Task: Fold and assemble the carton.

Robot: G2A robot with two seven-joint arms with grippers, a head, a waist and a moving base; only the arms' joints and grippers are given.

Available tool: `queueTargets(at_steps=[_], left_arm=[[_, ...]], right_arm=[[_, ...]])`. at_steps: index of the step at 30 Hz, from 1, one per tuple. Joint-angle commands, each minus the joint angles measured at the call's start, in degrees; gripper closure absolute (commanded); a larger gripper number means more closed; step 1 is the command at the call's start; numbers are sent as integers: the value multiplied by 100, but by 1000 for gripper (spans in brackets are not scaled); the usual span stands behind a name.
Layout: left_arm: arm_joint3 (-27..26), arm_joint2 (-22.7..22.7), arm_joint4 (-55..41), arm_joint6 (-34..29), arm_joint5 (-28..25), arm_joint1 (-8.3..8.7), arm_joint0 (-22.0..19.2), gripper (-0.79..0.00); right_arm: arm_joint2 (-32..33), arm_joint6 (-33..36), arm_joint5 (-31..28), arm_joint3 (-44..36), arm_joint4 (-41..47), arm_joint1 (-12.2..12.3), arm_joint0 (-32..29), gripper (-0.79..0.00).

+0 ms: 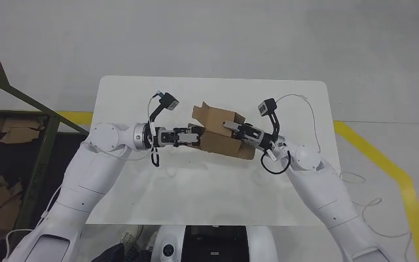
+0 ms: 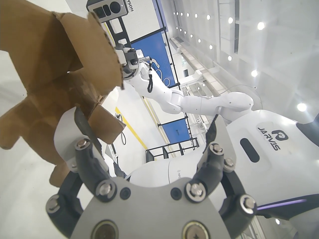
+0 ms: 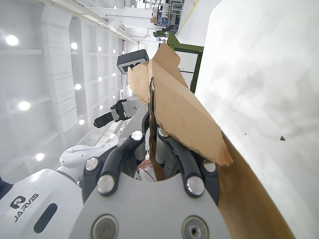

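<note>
The brown carton (image 1: 219, 131) hangs half-folded above the middle of the white tabletop (image 1: 131, 190), flaps sticking out, caught between the two arms. The right claw (image 3: 152, 128) is clenched on one cardboard wall. The left claw (image 2: 147, 115) is spread wide at the carton's other end, one finger (image 2: 82, 125) against a flap.

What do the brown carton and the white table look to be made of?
The brown folded carton looks like corrugated cardboard, matt and plain: its cut edges show wavy fluting in the left wrist view. The white rectangular table has a smooth top with a slight sheen, perhaps laminate or painted board; I cannot tell which.
</note>
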Motion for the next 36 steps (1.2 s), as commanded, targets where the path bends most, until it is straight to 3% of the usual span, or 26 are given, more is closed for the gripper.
queueTargets(at_steps=[1, 14, 36], left_arm=[[-25, 20, 19, 10, -7, -4, -8, -785], [-87, 269, 183, 65, 54, -50, -120, -785], [-503, 92, 143, -91, 195, 13, 96, -785]], right_arm=[[6, -115, -4, -11, -68, -8, -14, 0], [72, -393, -77, -9, -151, -55, -51, 0], [211, -392, -173, 54, -103, -104, -121, 0]])
